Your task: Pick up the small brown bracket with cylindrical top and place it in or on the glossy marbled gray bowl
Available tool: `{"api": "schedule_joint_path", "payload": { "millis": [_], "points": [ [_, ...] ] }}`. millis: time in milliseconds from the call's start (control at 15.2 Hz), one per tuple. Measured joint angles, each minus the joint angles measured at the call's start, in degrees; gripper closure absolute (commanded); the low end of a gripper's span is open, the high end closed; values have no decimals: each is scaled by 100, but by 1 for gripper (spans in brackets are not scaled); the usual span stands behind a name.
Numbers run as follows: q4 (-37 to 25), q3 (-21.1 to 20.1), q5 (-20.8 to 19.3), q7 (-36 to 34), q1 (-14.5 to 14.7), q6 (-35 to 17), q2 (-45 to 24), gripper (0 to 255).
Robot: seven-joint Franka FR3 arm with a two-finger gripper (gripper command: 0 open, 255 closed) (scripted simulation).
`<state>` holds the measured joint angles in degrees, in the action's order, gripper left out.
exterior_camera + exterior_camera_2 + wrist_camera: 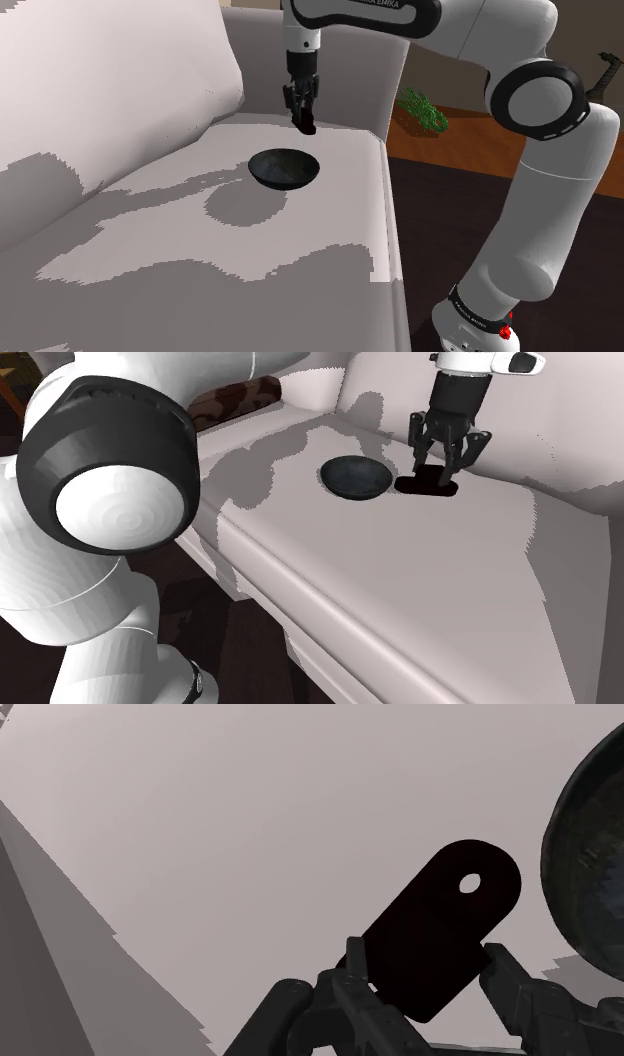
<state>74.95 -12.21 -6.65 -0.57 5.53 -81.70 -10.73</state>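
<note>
The bracket (440, 939) is a very dark brown flat plate with a rounded end and a small hole. It sits between my gripper's (425, 954) fingers, which press on its two long edges. In the second exterior view the gripper (446, 470) points straight down at the bracket (428, 485), low on the pale sofa seat, just to the right of the dark glossy bowl (354, 477). In the shoulder view the gripper (305, 122) stands just behind the bowl (284, 168). I cannot tell whether the bracket is off the cushion. The bowl's rim (590, 854) curves close beside one finger.
The sofa's backrest (120, 80) rises behind the seat, and the seat's front edge (392, 220) drops to a dark floor. A green plant (422, 110) lies on the floor beyond the sofa. My arm's large elbow (110, 462) looms in the second exterior view's left.
</note>
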Motion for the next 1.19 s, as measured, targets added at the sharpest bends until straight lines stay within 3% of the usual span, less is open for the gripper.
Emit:
{"api": "schedule_joint_path", "payload": {
  "millis": [462, 1188],
  "points": [
    [-846, -40, -65, -53, 106, 621, -238, 255],
    [-581, -587, 14, -1425, 926, 779, 76, 255]
  ]
}}
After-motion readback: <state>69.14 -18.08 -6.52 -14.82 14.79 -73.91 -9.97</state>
